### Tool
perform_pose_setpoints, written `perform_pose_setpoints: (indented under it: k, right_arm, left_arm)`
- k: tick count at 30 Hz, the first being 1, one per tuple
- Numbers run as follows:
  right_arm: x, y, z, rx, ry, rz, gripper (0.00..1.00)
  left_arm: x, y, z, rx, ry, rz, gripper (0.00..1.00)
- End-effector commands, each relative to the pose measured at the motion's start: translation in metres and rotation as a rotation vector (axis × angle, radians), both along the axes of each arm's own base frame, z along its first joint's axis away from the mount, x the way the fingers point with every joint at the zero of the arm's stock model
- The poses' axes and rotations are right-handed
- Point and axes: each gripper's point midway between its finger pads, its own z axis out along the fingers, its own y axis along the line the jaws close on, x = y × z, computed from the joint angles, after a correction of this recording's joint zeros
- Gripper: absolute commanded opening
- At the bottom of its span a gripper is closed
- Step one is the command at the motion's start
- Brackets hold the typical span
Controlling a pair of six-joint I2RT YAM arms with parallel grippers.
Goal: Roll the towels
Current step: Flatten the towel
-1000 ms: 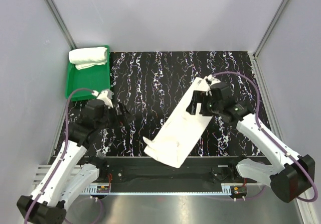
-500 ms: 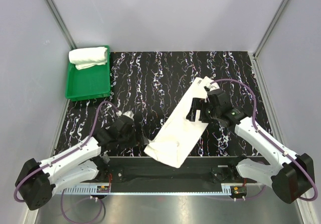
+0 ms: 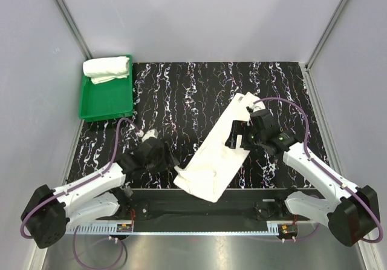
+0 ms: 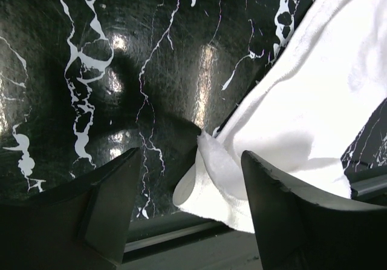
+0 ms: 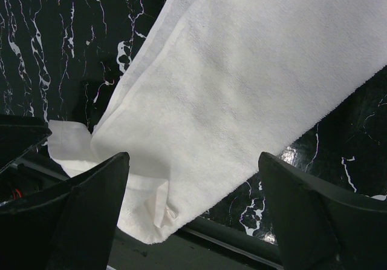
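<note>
Probably a robot lab cell: grey walls (image 3: 199, 16), aluminium posts (image 3: 65, 16), black marbled tabletop (image 3: 181, 94).

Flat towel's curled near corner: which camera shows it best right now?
Left wrist: the curled corner lies large and sharp between the left gripper's open fingers. Top external shows it only as a small flap at the towel's near-left end. Right wrist catches it small at the frame's left.

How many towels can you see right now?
2. One rolled towel lies in the green tray at the far left; one flat towel lies diagonally on the black table, centre-right.
</note>
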Motion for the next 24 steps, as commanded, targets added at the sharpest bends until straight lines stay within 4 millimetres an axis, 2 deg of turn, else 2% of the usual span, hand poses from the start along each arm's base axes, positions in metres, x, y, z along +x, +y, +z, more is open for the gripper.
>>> perform_pose_setpoints:
  k: [1,2,3,4,5,9,10,11,14,16,17,18,19,20,22,24]
  right_arm:
    - [0.007,0.005,0.006,0.014,-0.044,0.005,0.95]
    - [0.007,0.005,0.006,0.015,-0.040,0.007,0.95]
    - [0.009,0.006,0.002,0.011,-0.037,0.007,0.95]
    - [0.009,0.006,0.002,0.011,-0.037,0.007,0.95]
    - [0.009,0.006,0.000,0.008,-0.031,0.008,0.95]
    - [0.016,0.008,-0.002,0.007,-0.042,0.002,0.95]
    - [0.018,0.009,-0.003,0.005,-0.043,-0.002,0.95]
    - [0.021,0.010,-0.007,-0.004,-0.035,-0.005,0.95]
    - [0.039,0.016,-0.001,-0.023,-0.048,-0.009,0.90]
    - [0.049,0.019,-0.006,-0.053,-0.030,-0.001,0.83]
    - [0.057,0.023,0.002,-0.053,-0.044,0.002,0.79]
    - [0.062,0.023,0.002,-0.067,-0.043,-0.002,0.76]
    - [0.069,0.022,-0.006,-0.098,-0.026,-0.012,0.68]
    - [0.075,0.026,0.000,-0.101,-0.033,-0.004,0.64]
    - [0.084,0.025,-0.013,-0.148,-0.006,-0.017,0.57]
    - [0.093,0.028,-0.013,-0.164,-0.004,-0.019,0.56]
  left_arm:
    - [0.016,-0.008,0.005,-0.021,-0.057,0.030,0.67]
    - [0.016,-0.008,0.000,-0.010,-0.042,0.023,0.64]
    - [0.015,-0.016,-0.008,-0.025,-0.024,-0.003,0.51]
    - [0.015,-0.016,-0.008,-0.025,-0.023,-0.004,0.51]
    - [0.014,-0.019,-0.010,-0.041,-0.019,-0.013,0.46]
    - [0.013,-0.027,-0.011,-0.076,-0.021,-0.039,0.21]
    - [0.013,-0.028,-0.011,-0.083,-0.023,-0.041,0.07]
    - [0.013,-0.028,-0.010,-0.085,-0.029,-0.043,0.00]
    - [0.014,-0.025,-0.002,-0.072,-0.052,-0.048,0.00]
    - [0.014,-0.017,0.007,-0.054,-0.072,-0.035,0.00]
    - [0.014,-0.014,0.011,-0.049,-0.086,-0.034,0.00]
    - [0.014,-0.011,0.020,-0.061,-0.116,-0.027,0.00]
    - [0.012,-0.002,0.019,-0.031,-0.118,-0.013,0.00]
    - [0.012,0.001,0.027,-0.039,-0.148,-0.013,0.00]
    - [0.007,0.013,0.022,0.001,-0.145,-0.005,0.00]
    - [0.003,0.018,0.020,0.005,-0.150,-0.001,0.00]
